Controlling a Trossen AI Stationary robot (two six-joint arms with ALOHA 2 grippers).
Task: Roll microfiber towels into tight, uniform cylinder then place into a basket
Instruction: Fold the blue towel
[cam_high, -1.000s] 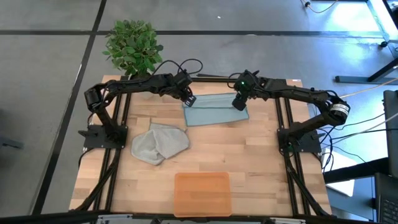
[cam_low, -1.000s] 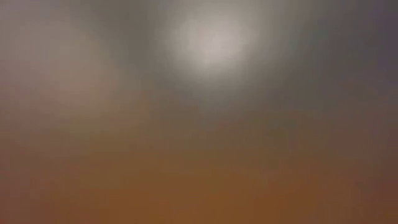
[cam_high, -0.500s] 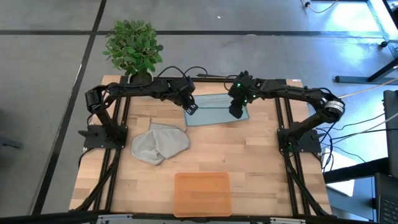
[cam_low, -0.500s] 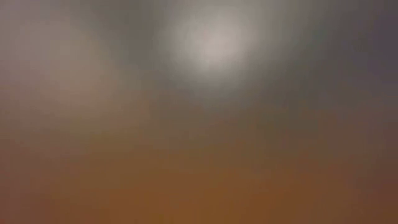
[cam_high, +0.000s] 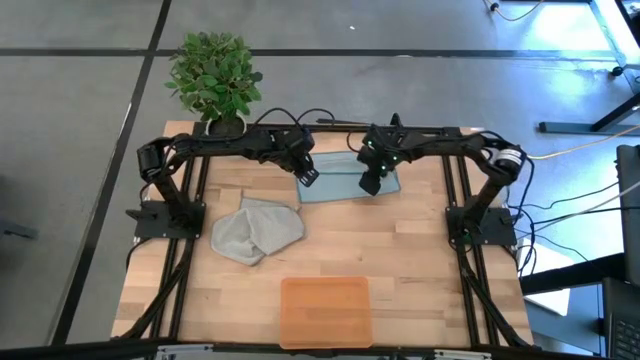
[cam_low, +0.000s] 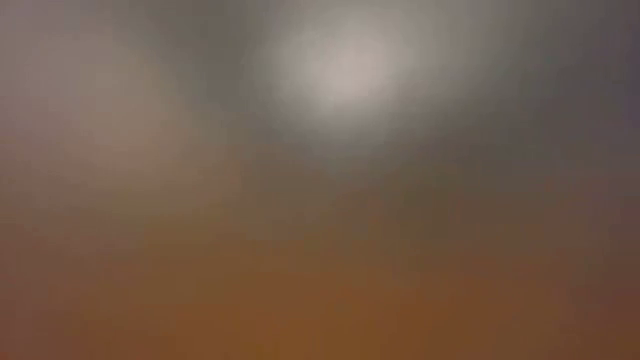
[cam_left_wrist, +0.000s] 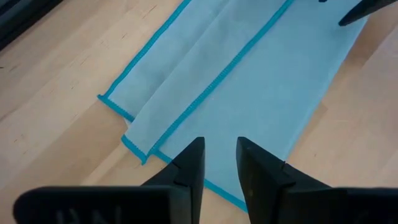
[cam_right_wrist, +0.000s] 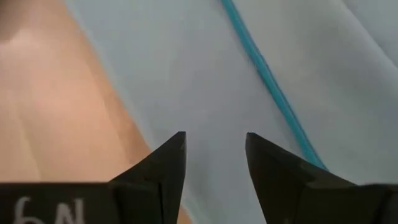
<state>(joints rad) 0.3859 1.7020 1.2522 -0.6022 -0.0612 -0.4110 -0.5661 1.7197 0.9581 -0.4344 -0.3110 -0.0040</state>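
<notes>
A pale blue towel (cam_high: 345, 172), folded lengthwise with teal hems, lies flat at the table's far middle; it also shows in the left wrist view (cam_left_wrist: 261, 81). My left gripper (cam_high: 308, 176) hovers open over the towel's left end (cam_left_wrist: 217, 158), with nothing between its fingers. My right gripper (cam_high: 368, 186) stands open, tipped down close over the towel's near edge (cam_right_wrist: 214, 149), right of its middle. A crumpled grey towel (cam_high: 255, 231) lies at the table's left middle. The orange basket (cam_high: 325, 311) sits at the near edge. The low view is a blur. My right gripper has its open fingertips (cam_right_wrist: 168, 155) very close over the blue towel's top layer beside the near edge. I cannot tell whether they touch the cloth.
A potted green plant (cam_high: 213, 75) stands at the table's far left corner. Bare wood (cam_high: 400, 250) lies between the towels and the basket. Black frame rails (cam_high: 470, 290) run along the left and right sides.
My right gripper has gone down and toward the table's left and near edge, tipping steeply down onto the blue towel's near edge. My left gripper has shifted a little toward the near edge over the towel's left end. The towels have not moved.
</notes>
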